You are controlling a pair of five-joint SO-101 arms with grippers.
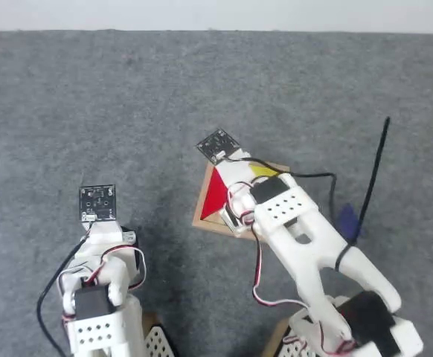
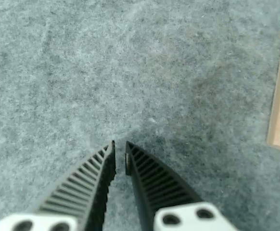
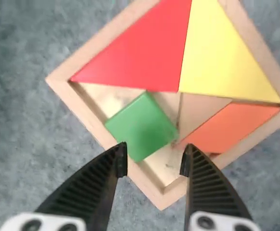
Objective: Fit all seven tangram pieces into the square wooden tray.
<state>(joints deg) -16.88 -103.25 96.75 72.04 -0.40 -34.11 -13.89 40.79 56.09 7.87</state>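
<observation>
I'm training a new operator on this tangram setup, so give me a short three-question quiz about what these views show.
1. True or false: the green square lies inside the wooden tray.
2. The right gripper above the tray is: A open, B shut on the green square, C shut on nothing.
3. Fill in: the large triangle touching the red triangle is ____.
Key: 1 true; 2 A; 3 yellow.

We see soft, even light; faint shadow on the worktop (image 2: 173, 139) just past the left pincer (image 2: 120, 144); mild sheen on the tray (image 3: 108, 98) floor.
</observation>
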